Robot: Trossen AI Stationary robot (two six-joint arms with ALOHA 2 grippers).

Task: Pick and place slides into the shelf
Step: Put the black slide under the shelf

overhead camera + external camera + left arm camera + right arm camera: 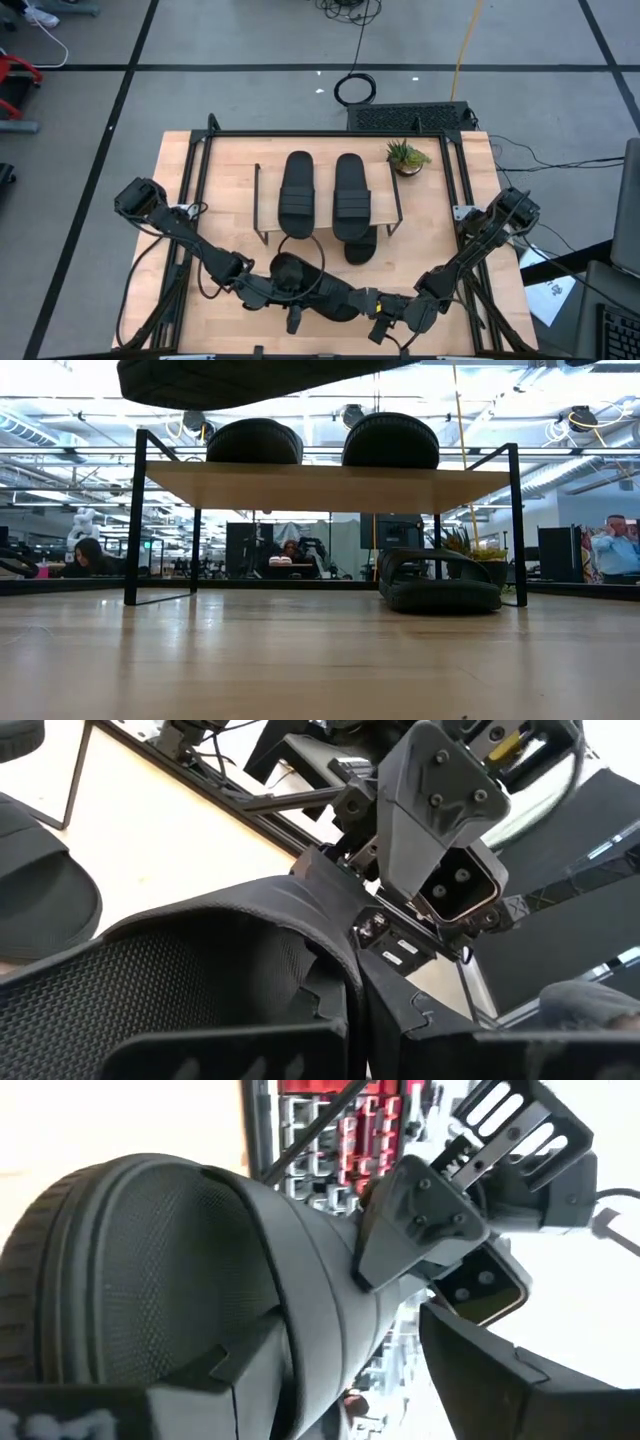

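- two slides (297, 186) (352, 188) already sit side by side on top of the shelf (264, 190), and a third slide (361, 243) lies on the table under its right end, toe poking out toward the arms.
- the fourth slide (318, 290) is up in the air at the near edge of the table (180, 170), hanging between both arms; from the low camera its sole fills the top of the view, above shelf height.
- the left gripper (292, 322) has its fingers pinched fully together on the slide's edge, as far as i can judge from its wrist view, where the strap (250, 960) sits right against them.
- the right gripper (381, 330) stands part open, its fingers spread around the other end of the same slide (150, 1280); whether it truly bears weight i can't tell.
- risk one: with two arms on one floppy sandal, if one pulls ahead of the other it could twist out of the thin left pinch and drop.
- risk two: the carried slide could knock the pair on top, or the little plant (407, 156) by the shelf's right end, on the way in.
- risk three: the free slot under the shelf is low, so a tilted sole could catch the plank edge.
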